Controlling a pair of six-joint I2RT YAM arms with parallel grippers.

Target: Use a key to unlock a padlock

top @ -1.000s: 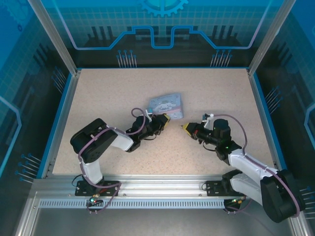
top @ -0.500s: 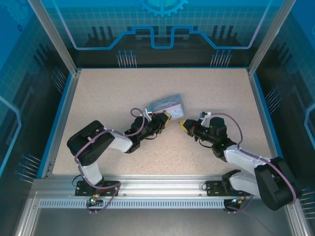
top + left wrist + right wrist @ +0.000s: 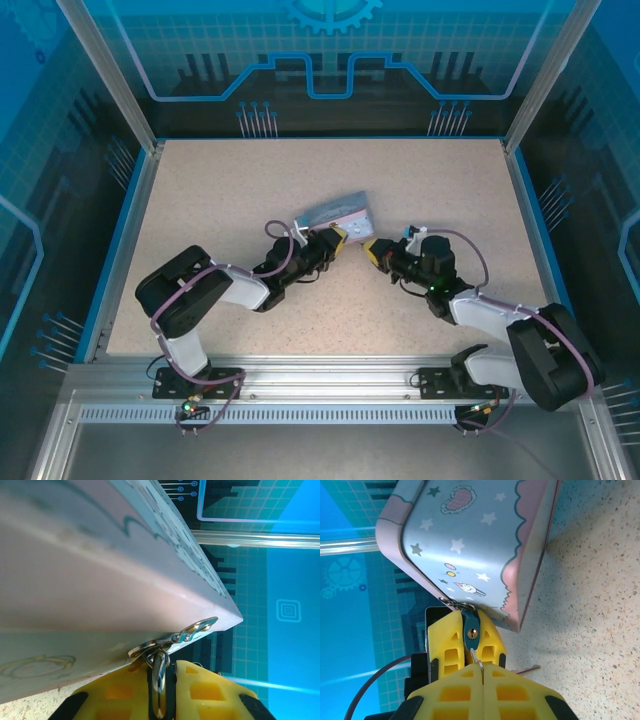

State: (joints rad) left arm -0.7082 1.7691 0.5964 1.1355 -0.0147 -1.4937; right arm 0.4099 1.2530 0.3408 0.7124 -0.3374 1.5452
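Robot lab cell: speckled table (image 3: 220, 190), aluminium frame (image 3: 330, 378), blue circuit-print panels (image 3: 330, 50)

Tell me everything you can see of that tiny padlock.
The padlock is tiny, with a teal body and a brass keyhole facing the right wrist camera. Its thin, shiny metal shackle hooks through the clasp on the tin. The left claw pinches its body between yellow fingers, holding it at the tin's corner. The key in the right claw points at it, tip just below the keyhole; I cannot tell whether they touch.
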